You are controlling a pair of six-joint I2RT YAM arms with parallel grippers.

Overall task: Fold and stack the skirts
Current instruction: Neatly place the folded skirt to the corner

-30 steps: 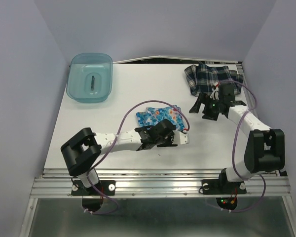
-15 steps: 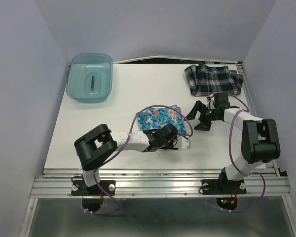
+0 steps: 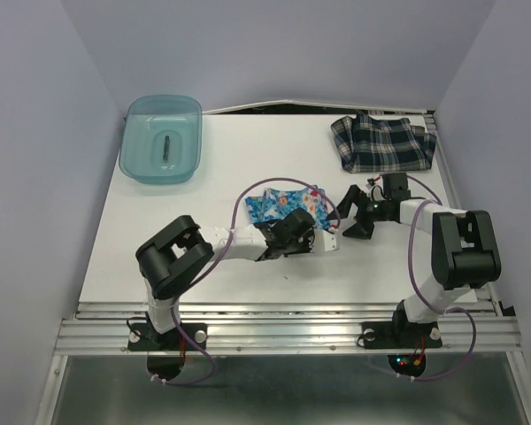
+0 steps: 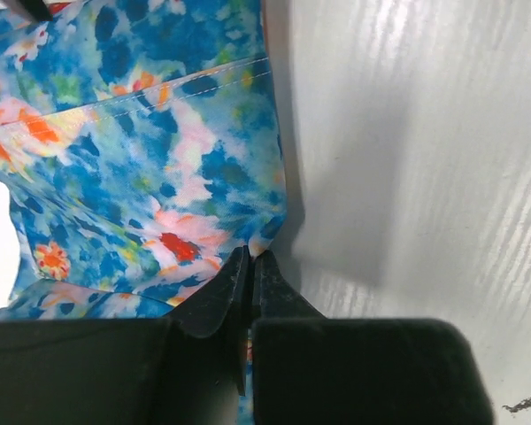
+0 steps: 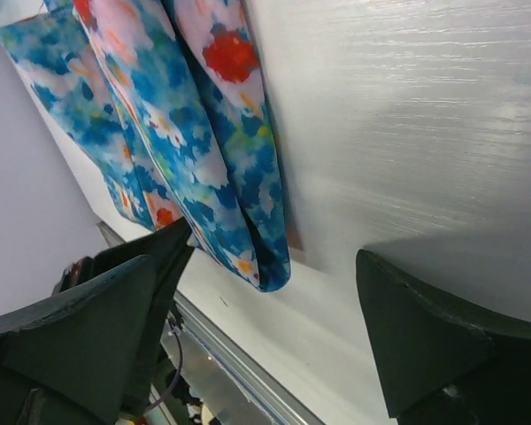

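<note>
The bright blue flowered skirt lies bunched at the table's middle. My left gripper is shut on its near right corner; the left wrist view shows the jaws pinched together on the cloth's edge. My right gripper is open just right of that skirt. In the right wrist view a hanging fold of the flowered skirt sits between its spread fingers, not touching them. The navy-and-white plaid skirt lies crumpled at the back right, free of both grippers.
A translucent teal bin with a small dark item inside stands at the back left. The table's metal front rail runs along the near edge. Grey walls close in both sides.
My right gripper has left the plaid skirt and moved forward and left to the flowered skirt's right edge. My left gripper has moved down and closed on the flowered skirt.
</note>
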